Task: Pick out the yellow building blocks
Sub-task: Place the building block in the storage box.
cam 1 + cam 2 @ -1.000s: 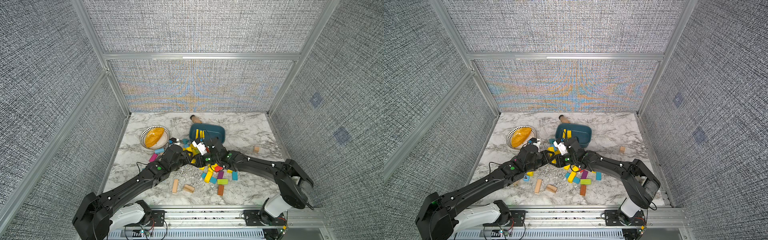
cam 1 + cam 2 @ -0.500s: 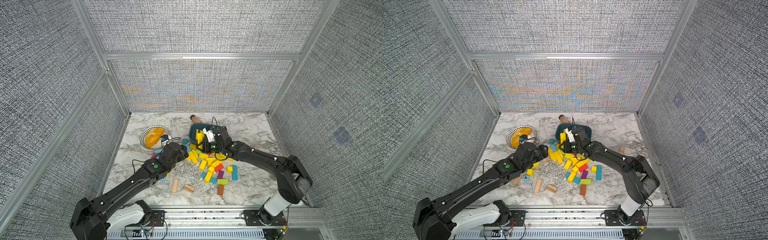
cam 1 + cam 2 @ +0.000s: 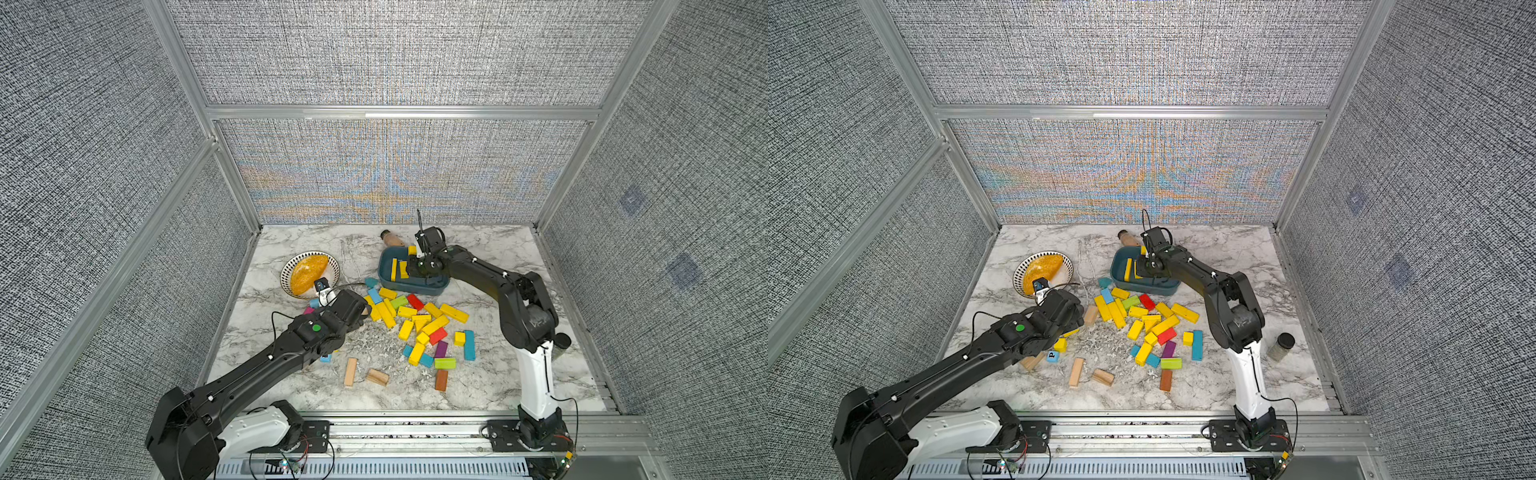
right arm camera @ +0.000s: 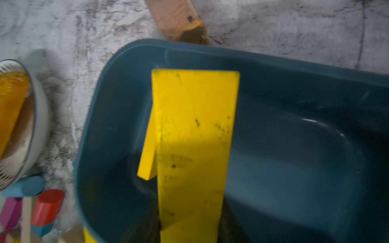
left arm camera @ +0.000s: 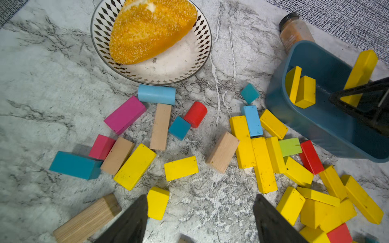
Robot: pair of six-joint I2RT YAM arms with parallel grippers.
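Where the yellow building blocks (image 3: pixel 386 314) lie: mostly in a loose heap at the centre of both top views, mixed with red, blue, green and purple blocks on the marble-patterned tabletop (image 3: pixel 498 374). A few more sit at lower left of the left wrist view.
Dark teal plastic bin (image 3: pixel 415 286): just above the heap, right of centre; two yellow blocks (image 5: pixel 303 92) lie in its left part.
Right gripper (image 3: pixel 419 266): over the bin, closed narrowly on a long yellow bar (image 4: pixel 193 136) that juts out above the bin's inside.
Left gripper (image 5: pixel 200 221): jaws wide apart with nothing between them, above bare tabletop; a short yellow block (image 5: pixel 157 203) lies just beside one finger.
Black-and-white patterned bowl (image 3: pixel 332 266): left of the bin, holding an orange crumbed wedge (image 3: pixel 307 272).
Plain wooden blocks (image 3: pixel 350 372): lower centre, apart from the heap.
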